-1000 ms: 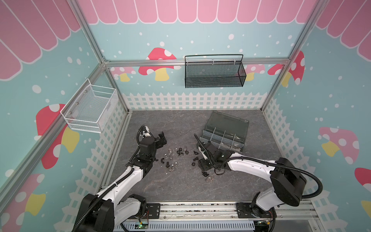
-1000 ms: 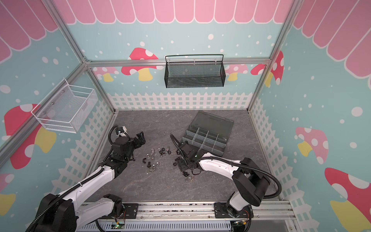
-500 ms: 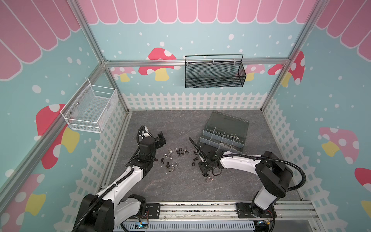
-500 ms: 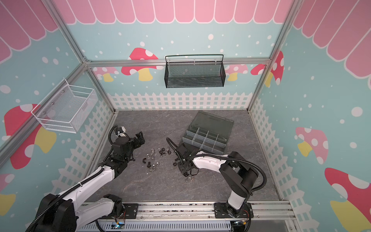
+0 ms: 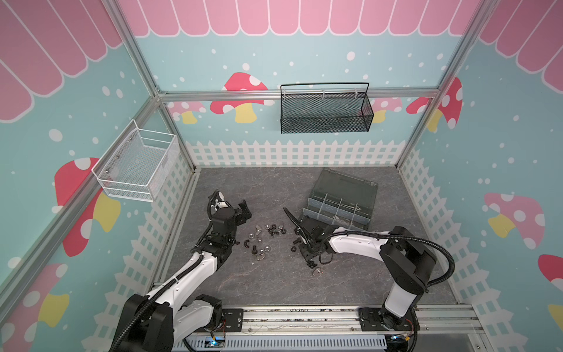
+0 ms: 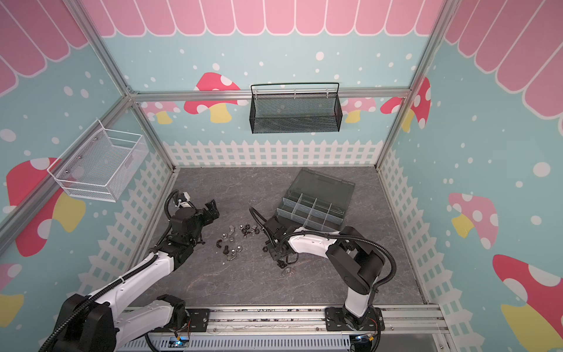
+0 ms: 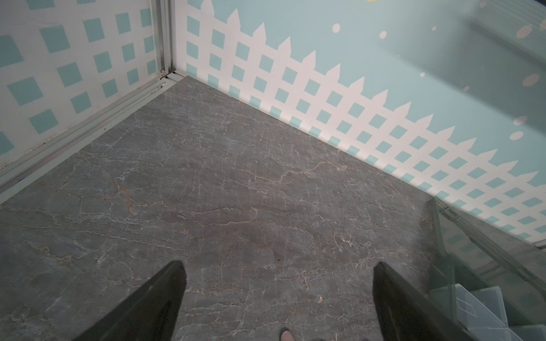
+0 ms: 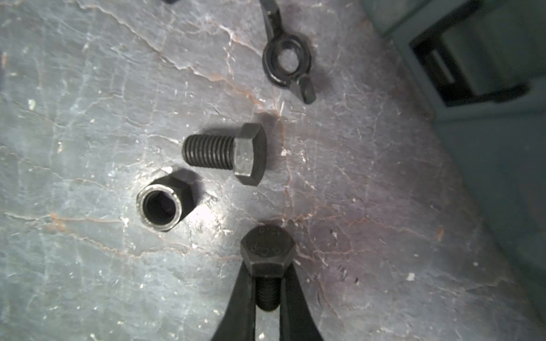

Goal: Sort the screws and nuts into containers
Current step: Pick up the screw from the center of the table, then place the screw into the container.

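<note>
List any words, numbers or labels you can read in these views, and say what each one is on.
No text can be read with certainty.
Head of the bolt gripped in the right pincer: raised stamped marks, too blurred to read.
No other lettering shows in any view.

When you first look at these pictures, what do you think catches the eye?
In the right wrist view, the right gripper pinches a black hex-head screw by its shank. In both top views, loose screws and nuts lie scattered near the open organizer box.
</note>
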Robot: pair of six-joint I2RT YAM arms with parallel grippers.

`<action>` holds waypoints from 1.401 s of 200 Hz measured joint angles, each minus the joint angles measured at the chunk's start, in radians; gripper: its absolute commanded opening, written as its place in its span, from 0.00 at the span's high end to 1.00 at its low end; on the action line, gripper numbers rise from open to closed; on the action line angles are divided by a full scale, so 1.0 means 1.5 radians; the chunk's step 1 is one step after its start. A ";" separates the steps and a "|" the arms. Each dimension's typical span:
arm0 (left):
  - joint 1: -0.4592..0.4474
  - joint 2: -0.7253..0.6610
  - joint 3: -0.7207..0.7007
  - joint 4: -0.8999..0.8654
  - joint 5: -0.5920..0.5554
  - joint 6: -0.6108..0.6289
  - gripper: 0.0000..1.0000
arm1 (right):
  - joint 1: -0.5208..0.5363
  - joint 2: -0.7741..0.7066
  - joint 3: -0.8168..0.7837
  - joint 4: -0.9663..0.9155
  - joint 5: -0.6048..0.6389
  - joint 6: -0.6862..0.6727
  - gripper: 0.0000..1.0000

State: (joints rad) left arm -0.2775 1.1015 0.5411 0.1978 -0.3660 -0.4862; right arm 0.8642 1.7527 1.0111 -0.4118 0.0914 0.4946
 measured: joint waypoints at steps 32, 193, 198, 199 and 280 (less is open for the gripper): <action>0.000 -0.002 0.000 -0.001 -0.003 0.000 0.01 | 0.000 -0.007 0.000 -0.013 0.006 0.000 1.00; 0.000 -0.020 0.000 -0.004 0.006 0.005 0.01 | -0.077 -0.170 0.044 -0.112 0.099 0.011 1.00; 0.000 -0.020 0.000 -0.004 0.007 0.005 0.01 | -0.085 -0.178 0.042 -0.112 0.098 0.011 1.00; 0.000 -0.020 0.000 -0.004 0.007 0.004 0.01 | -0.086 -0.179 0.041 -0.112 0.099 0.012 1.00; 0.000 -0.012 0.000 -0.004 0.018 0.003 0.01 | -0.215 -0.235 -0.017 -0.131 0.086 0.018 1.00</action>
State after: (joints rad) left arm -0.2775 1.0840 0.5411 0.1917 -0.3393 -0.4816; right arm 0.5423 1.4006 0.9863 -0.6086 0.2207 0.5213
